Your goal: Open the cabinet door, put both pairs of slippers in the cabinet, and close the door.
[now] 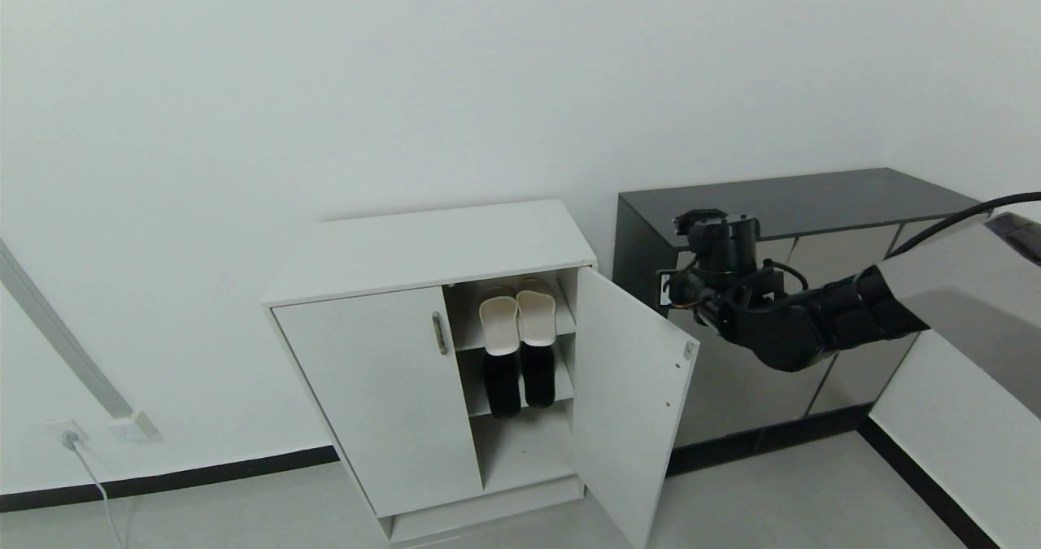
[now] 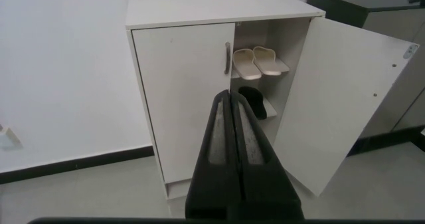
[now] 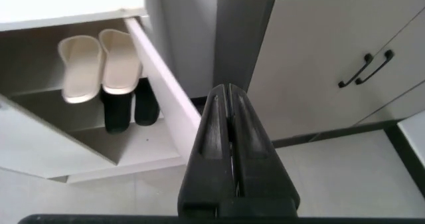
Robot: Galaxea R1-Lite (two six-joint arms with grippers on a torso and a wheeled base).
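Head view: both slipper pairs (image 1: 518, 325) are shelved inside the cabinet (image 1: 423, 248), door (image 1: 626, 394) open; left wrist view: left tool (image 2: 230, 101) is pressed together, empty; right wrist view: right tool (image 3: 230, 94) likewise, held near the cabinet's door, likely for pushing it shut.

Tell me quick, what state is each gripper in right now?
Left gripper: jaws shut, holding nothing.
Right gripper: jaws shut, holding nothing.

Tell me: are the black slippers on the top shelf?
No, the black slippers sit on the shelf below the white slippers.
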